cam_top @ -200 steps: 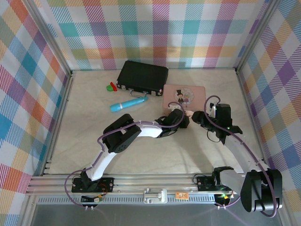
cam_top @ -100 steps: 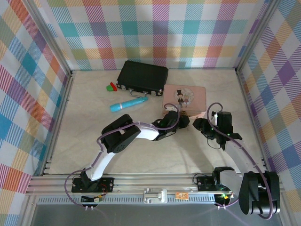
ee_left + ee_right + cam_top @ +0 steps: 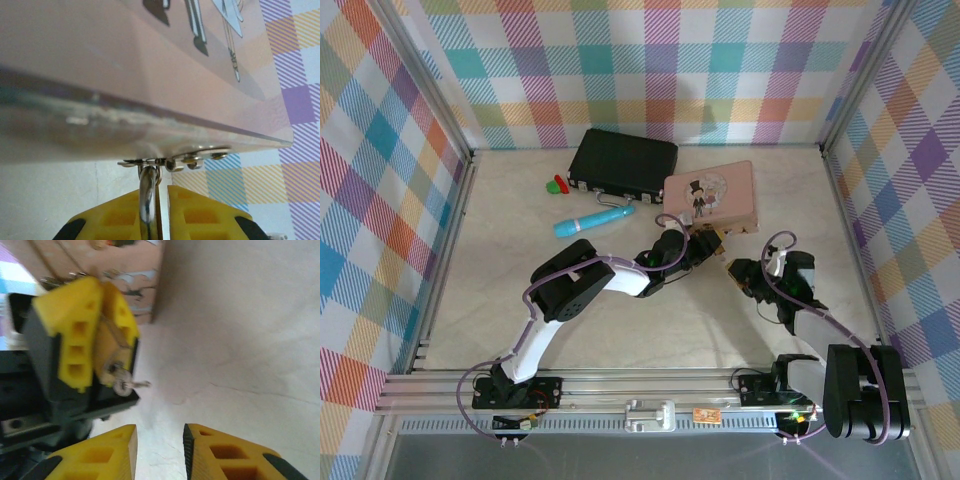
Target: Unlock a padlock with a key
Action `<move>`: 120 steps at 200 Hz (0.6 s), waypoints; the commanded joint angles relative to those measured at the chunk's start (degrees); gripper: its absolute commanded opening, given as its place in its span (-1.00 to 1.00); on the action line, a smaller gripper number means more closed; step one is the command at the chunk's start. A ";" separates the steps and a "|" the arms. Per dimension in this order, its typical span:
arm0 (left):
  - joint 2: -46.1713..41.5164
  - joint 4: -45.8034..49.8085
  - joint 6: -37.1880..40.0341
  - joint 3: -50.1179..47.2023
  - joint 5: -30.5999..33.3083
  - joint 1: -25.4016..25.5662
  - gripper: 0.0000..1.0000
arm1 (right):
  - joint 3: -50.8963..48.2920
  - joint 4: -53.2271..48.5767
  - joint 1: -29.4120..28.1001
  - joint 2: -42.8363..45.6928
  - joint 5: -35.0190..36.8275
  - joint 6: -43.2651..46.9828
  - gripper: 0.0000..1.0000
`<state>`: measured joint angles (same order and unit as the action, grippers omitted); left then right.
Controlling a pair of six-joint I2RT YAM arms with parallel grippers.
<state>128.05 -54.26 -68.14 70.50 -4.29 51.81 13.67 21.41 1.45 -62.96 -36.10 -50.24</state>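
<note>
The pink tin (image 3: 710,195) lies skewed at mid-table, and the padlock (image 3: 713,241) hangs from its near edge. My left gripper (image 3: 705,247) is shut on that padlock. In the left wrist view the silver shackle (image 3: 147,192) runs up between the yellow fingers (image 3: 200,215) into the tin's metal hasp (image 3: 200,156). The right wrist view shows the brass padlock (image 3: 116,337) pinched in the left arm's fingers (image 3: 75,340). The small key (image 3: 127,385) sticks out of its lower end. My right gripper (image 3: 160,440) stands open, nothing in it, a short way from the key.
A black case (image 3: 623,160) lies at the back, with small red and green pieces (image 3: 556,185) to its left. A blue cylinder (image 3: 592,219) rests in front of the case. Plaid walls close in the table on three sides.
The pink tin has swung round and its near edge has shifted. My right gripper has drawn back toward the near side, away from the padlock, and its jaws have narrowed. The left gripper has closed on the padlock.
</note>
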 commanded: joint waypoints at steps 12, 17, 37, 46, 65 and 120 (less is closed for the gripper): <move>0.27 0.31 -9.00 -1.86 -2.98 -0.22 -1.00 | -0.40 11.09 0.37 -1.55 -2.35 -2.80 -0.41; 0.35 0.30 -9.02 -1.77 -2.99 -0.21 -1.00 | -0.40 11.47 0.34 -2.00 -2.39 -2.87 -0.41; 0.41 0.30 -9.08 -1.42 -3.18 -0.22 -1.00 | -0.49 14.15 0.32 -3.85 -2.79 -3.81 -0.42; 0.40 0.30 -9.10 -1.46 -3.09 -0.21 -1.00 | -0.49 16.56 0.31 -4.57 -3.31 -4.42 -0.44; 0.38 0.21 -9.18 -1.51 -2.99 -0.22 -1.00 | -0.29 17.99 0.30 -5.54 -3.63 -5.22 -0.47; 0.51 -1.00 -9.93 -1.44 -2.63 -0.12 -1.00 | -0.14 24.22 -0.61 -10.79 -3.92 -8.38 -0.53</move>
<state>128.05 -56.14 -71.20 70.35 -4.91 51.66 13.63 39.92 1.37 -71.48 -38.68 -56.58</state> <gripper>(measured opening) 0.143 0.236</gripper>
